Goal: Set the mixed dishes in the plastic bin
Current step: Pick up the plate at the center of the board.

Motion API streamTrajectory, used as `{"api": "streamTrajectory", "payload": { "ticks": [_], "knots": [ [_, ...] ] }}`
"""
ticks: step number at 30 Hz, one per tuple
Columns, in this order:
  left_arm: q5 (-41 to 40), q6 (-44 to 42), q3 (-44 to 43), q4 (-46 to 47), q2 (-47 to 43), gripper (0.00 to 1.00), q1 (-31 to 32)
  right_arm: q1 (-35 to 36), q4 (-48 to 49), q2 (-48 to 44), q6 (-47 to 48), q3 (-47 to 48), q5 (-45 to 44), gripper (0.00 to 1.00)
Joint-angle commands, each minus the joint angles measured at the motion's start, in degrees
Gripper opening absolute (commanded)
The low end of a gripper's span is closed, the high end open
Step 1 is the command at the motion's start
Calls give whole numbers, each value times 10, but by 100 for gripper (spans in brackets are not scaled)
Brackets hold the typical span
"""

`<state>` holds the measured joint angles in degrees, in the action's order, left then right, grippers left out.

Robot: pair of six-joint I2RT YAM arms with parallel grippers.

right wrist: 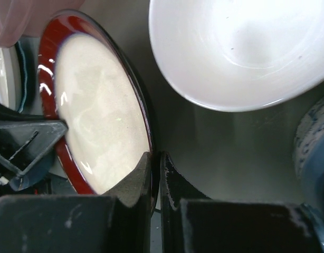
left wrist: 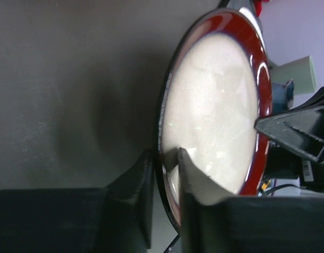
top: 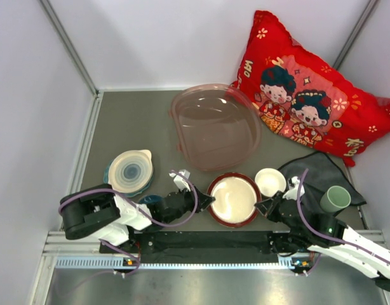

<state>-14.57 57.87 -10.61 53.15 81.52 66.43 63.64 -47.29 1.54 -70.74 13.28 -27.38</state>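
A red-rimmed cream plate [top: 233,200] sits at the front middle, between the two arms. My left gripper [top: 206,200] is shut on its left rim, one finger above and one below, as the left wrist view [left wrist: 164,155] shows on the plate [left wrist: 215,105]. My right gripper [top: 263,206] is shut on the opposite rim, seen in the right wrist view [right wrist: 155,158] on the plate [right wrist: 98,116]. The pinkish translucent bin [top: 182,108] stands empty behind the plate. A white bowl [top: 270,182] lies just right of the plate and also shows in the right wrist view [right wrist: 241,47].
A blue-ringed handled plate on a teal plate [top: 130,171] lies at the left. A small blue mug [top: 150,200] sits by the left arm. A pale green cup [top: 335,199] rests on the dark grey cloth [top: 316,166]. The red pillow [top: 309,95] fills the back right.
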Motion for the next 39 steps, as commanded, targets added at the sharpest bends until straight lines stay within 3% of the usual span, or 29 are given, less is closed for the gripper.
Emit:
{"api": "streamTrajectory", "payload": {
  "ticks": [1,3,12,21,24,32,39],
  "knots": [
    [29,5,-9,81,6,11,6,5,140,-52,-27,28,9,0],
    [30,6,-11,82,8,0,6,5,138,-52,-28,27,11,0],
    [41,20,1,118,-7,0,5,5,114,-53,-27,21,5,3],
    [45,31,4,107,-70,0,-7,6,98,-69,-33,9,3,32],
    [38,29,3,83,-109,0,-10,5,96,-70,-34,7,2,36],
    [51,24,-3,7,-198,0,-35,6,132,-70,-30,-16,10,42],
    [62,32,-4,5,-212,0,-43,5,165,-69,-28,-44,26,44]
  ]
}}
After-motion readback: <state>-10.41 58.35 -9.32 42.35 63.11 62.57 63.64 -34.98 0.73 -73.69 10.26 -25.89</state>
